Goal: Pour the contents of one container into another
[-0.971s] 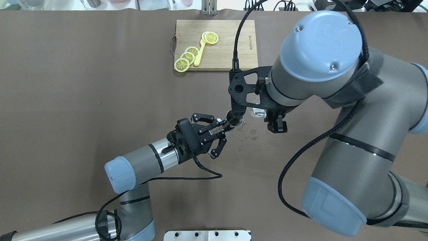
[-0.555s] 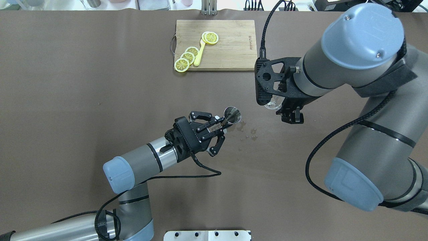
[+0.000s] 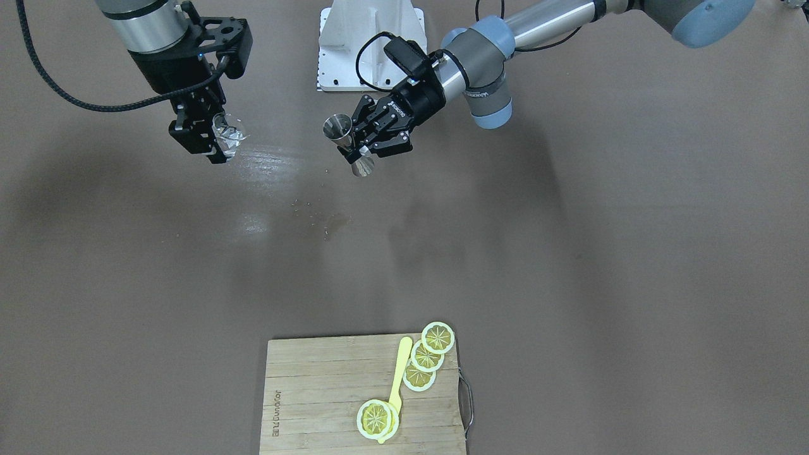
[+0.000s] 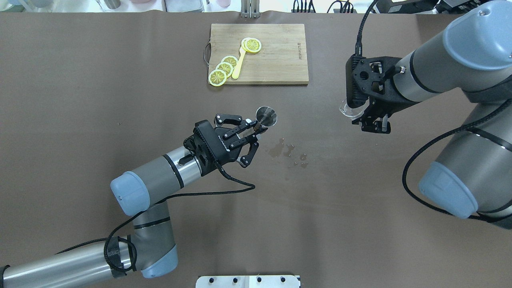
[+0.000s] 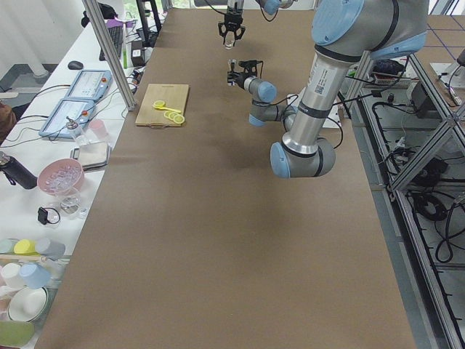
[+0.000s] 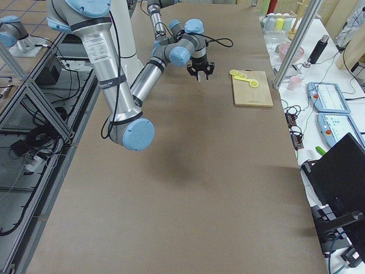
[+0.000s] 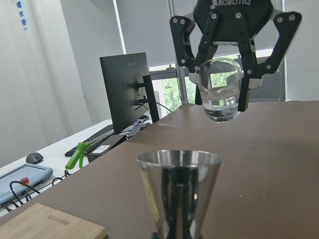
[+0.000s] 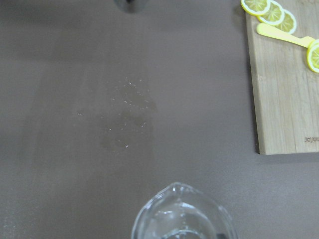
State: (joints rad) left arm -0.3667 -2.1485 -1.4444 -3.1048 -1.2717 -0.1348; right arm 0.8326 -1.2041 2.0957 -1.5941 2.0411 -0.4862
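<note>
I hold the jigger [image 4: 266,116] over mid-bench [image 4: 80,100], left fingers [image 4: 240,130] clamped on its waist. Well apart to the right, my right fingers [image 7: 246,59] clamp the raised glass [image 7: 219,89]. Wet spots [image 4: 280,150] lie nearer.

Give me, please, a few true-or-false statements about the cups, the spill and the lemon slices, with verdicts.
1. The left claw holds a metal measuring cup. True.
2. The glass cup in the right claw is empty. False: some clear liquid sits in its bottom.
3. A wet spill marks the table between the two arms. True.
4. The lemon slices lie inside the glass cup. False: they lie on the wooden board.
</note>
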